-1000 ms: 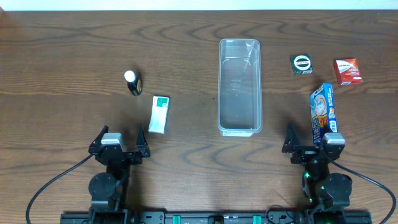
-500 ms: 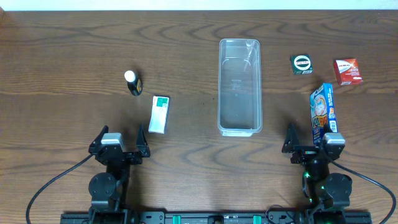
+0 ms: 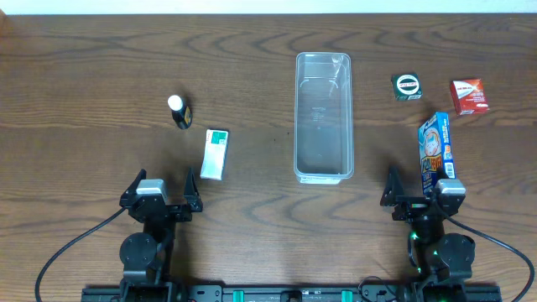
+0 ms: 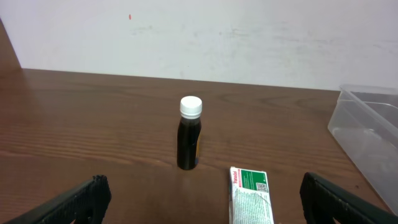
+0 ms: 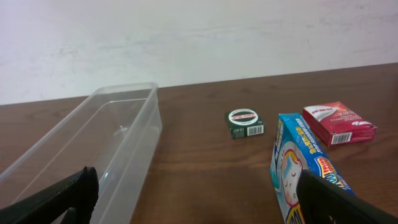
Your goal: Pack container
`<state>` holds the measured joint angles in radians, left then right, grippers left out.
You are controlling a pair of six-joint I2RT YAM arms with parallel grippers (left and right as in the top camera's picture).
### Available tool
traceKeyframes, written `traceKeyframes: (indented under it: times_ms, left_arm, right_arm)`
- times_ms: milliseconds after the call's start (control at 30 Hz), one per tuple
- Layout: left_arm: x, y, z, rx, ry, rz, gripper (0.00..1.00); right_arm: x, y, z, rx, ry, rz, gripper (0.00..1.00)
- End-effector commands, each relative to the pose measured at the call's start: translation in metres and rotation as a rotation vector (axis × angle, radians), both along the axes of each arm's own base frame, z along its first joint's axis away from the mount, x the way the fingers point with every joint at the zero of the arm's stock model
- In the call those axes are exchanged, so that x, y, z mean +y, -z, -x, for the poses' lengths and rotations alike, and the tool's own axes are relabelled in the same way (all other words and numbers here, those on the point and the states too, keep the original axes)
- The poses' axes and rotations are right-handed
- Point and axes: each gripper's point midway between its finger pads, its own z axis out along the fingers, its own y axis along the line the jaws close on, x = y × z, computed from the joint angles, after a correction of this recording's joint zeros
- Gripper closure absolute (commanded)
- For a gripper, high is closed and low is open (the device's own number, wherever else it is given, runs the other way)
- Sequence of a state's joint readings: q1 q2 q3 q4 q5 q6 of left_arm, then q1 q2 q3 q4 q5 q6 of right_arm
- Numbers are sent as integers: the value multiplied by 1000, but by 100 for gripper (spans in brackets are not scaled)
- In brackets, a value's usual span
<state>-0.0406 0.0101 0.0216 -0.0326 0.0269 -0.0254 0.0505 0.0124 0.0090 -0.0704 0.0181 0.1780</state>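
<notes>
The clear plastic container (image 3: 323,117) lies empty at the table's middle; it also shows in the right wrist view (image 5: 93,149) and at the left wrist view's right edge (image 4: 370,134). A dark bottle with a white cap (image 3: 179,111) (image 4: 189,132) stands left, next to a green-and-white box (image 3: 216,153) (image 4: 250,194). On the right lie a green tin (image 3: 408,85) (image 5: 244,122), a red box (image 3: 470,96) (image 5: 339,122) and a blue box (image 3: 435,152) (image 5: 298,165). My left gripper (image 3: 161,191) (image 4: 200,202) and right gripper (image 3: 422,191) (image 5: 199,199) are open and empty near the front edge.
The wooden table (image 3: 92,67) ends at a white wall at the back (image 4: 249,37). Black cables run from both grippers at the front edge.
</notes>
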Motion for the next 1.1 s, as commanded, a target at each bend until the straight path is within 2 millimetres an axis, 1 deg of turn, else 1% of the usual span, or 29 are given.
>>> traceKeyframes:
  times_ms: [0,133,200,267,333,400,433,500,533,567,600,633,667,733,767,800,867,967,1067]
  left_arm:
    - [3,16,1,49,-16,-10,2]
    - [3,16,1,49,-16,-10,2]
    - [3,17,1,50,-16,-10,2]
    - [3,16,1,49,-16,-10,2]
    - [3,16,1,49,-17,-10,2]
    - [3,16,1,49,-16,-10,2]
    - [3,16,1,49,-17,-10,2]
    - [3,16,1,49,-16,-10,2]
    - [3,16,1,49,-16,-10,2]
    - [3,16,1,49,-17,-10,2]
    - [3,17,1,50,-16,-10,2]
    - [3,16,1,49,-16,-10,2]
    - [3,16,1,49,-16,-10,2]
    - [3,16,1,49,-16,-10,2]
    - [3,16,1,49,-16,-10,2]
    - [3,16,1,49,-16,-10,2]
    - [3,16,1,49,-16,-10,2]
    - [3,16,1,49,-16,-10,2]
    - [3,16,1,49,-16,-10,2]
  right_arm:
    - [1,-1,0,-6,-8,-23,1]
    - [16,-1,1,8,-84,-186,1]
    - [17,-2,2,10,-85,-264,1]
    - [23,-13,2,-25,-122,-325,1]
    - [39,-39,6,-118,-230,-296,1]
    - [59,-76,20,-269,-374,-211,1]
    - [64,-92,27,-330,-411,-178,1]
    - [64,-123,37,-420,-417,-125,1]
    - [62,-132,39,-437,-403,-101,1]
    - [58,-146,42,-449,-370,-54,1]
    - [54,-155,42,-444,-338,-21,1]
    - [45,-167,41,-414,-274,24,1]
    - [39,-173,40,-390,-238,40,1]
    - [18,-187,34,-288,-110,78,1]
    - [9,-190,32,-244,-61,90,1]
    - [-3,-193,28,-176,6,106,1]
    - [-18,-196,21,-47,83,146,1]
    - [-25,-191,5,162,92,218,1]
    - [-35,-175,-7,407,93,260,1]
